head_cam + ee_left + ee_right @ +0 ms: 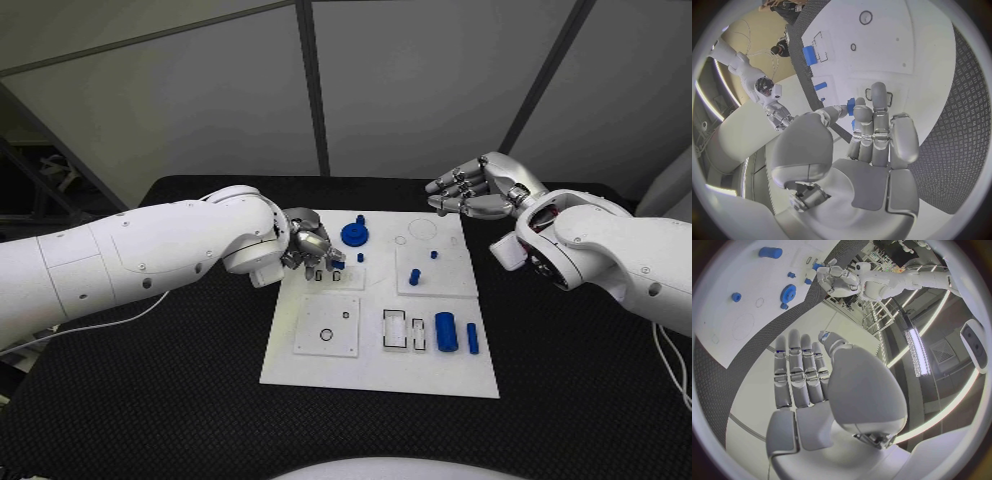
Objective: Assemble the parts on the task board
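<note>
The white task board [378,355] lies in the middle of the black table. My left hand [307,246] hovers over the board's far left part and pinches a small blue part [851,106] between thumb and a finger. Just beyond it a blue gear [355,236] stands on the board. My right hand [476,188] floats above the board's far right corner, fingers straight and side by side [801,375], holding nothing. A blue cylinder [446,332] and a blue bar [472,338] lie at the board's near right.
Small blue pegs [415,277] [433,255] stand in the board's right middle. Rectangular slots [394,328] and a square plate with a round hole [327,326] mark the near half. Grey wall panels close off the far side of the table.
</note>
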Motion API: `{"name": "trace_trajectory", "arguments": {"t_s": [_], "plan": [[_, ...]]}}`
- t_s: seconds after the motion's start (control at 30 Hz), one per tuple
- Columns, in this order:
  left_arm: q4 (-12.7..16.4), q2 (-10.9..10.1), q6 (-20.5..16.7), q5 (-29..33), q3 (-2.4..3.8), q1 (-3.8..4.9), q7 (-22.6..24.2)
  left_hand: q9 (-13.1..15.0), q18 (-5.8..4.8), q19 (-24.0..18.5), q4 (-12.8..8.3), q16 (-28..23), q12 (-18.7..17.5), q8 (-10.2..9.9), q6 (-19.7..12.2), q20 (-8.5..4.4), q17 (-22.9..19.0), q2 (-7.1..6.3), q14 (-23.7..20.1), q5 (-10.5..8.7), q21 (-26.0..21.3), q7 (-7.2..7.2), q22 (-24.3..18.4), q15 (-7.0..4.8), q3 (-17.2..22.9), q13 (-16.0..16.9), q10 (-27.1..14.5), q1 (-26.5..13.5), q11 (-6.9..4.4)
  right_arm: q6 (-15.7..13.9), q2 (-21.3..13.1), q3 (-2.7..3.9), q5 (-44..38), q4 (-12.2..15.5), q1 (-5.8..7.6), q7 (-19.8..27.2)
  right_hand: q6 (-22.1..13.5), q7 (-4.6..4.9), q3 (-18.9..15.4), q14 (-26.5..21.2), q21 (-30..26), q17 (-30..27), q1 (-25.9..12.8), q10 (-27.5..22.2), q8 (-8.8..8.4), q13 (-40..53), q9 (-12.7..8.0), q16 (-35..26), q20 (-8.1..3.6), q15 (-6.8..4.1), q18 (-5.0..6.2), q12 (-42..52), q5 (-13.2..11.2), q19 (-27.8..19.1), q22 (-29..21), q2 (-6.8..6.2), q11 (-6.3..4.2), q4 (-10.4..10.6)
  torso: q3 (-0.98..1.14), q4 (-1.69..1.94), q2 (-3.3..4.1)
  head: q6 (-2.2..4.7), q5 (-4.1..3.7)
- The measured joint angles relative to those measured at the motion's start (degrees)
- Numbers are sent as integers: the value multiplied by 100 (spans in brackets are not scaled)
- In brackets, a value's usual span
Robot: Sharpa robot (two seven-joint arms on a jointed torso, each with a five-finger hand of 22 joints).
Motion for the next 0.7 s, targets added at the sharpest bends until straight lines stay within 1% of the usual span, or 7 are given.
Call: {"name": "trace_trajectory", "arguments": {"t_s": [0.13,0.2,0.43,0.5,0.57,0.7], "plan": [[-14,33,-31,-132,-6,-4,-8,15,0,0,-7,0,38,38,0,0,6,30,2,43,0,0,25,2,7,24,0,-31,0,3,3,0,0,-2,0,-1,0,0,0,0,0,0,0,0,0,-2,0,0,0,0,0,0,0,0,0,0,0,0,1,-6,0,3,12],[-25,64,-34,-208,-17,-5,-11,18,0,0,-48,0,38,39,0,0,6,2,4,44,0,0,25,4,47,24,0,-60,0,4,3,0,0,-3,0,-1,0,0,0,0,0,0,0,0,0,-5,0,0,0,0,0,0,0,0,0,0,0,0,1,-10,1,3,16],[-88,145,-18,-442,-52,-12,-25,17,1,-1,-50,0,38,65,0,0,6,2,11,69,0,0,25,7,49,14,1,-60,0,7,1,0,0,-3,0,-2,0,0,0,0,0,0,0,0,0,-4,0,0,0,0,0,0,0,0,1,0,0,0,-1,-13,6,-3,31],[-101,157,6,-509,-60,-12,-32,24,1,-1,-51,-17,39,65,0,0,14,30,28,70,0,0,25,-9,51,13,1,-89,0,8,1,0,0,-2,0,-3,0,0,0,0,0,0,0,0,0,-4,0,0,0,0,0,0,0,0,1,0,0,0,-1,-14,7,-11,34],[-109,167,32,-564,-63,-12,-38,32,1,-1,-72,-23,39,89,0,0,14,7,29,111,0,0,25,-9,37,14,1,-112,0,8,1,0,0,-1,0,-3,0,0,0,0,0,0,0,0,0,-4,0,0,0,0,0,0,0,0,1,0,0,0,-1,-15,7,-15,37],[-126,192,99,-676,-74,-12,-49,40,1,-1,-104,-23,39,90,-21,0,14,-8,29,113,0,-20,24,-9,69,14,12,-128,-11,9,1,0,0,0,0,-3,0,0,0,0,0,0,0,0,0,-4,0,0,0,0,0,0,0,0,1,0,0,0,-1,-18,10,-17,37]]}}
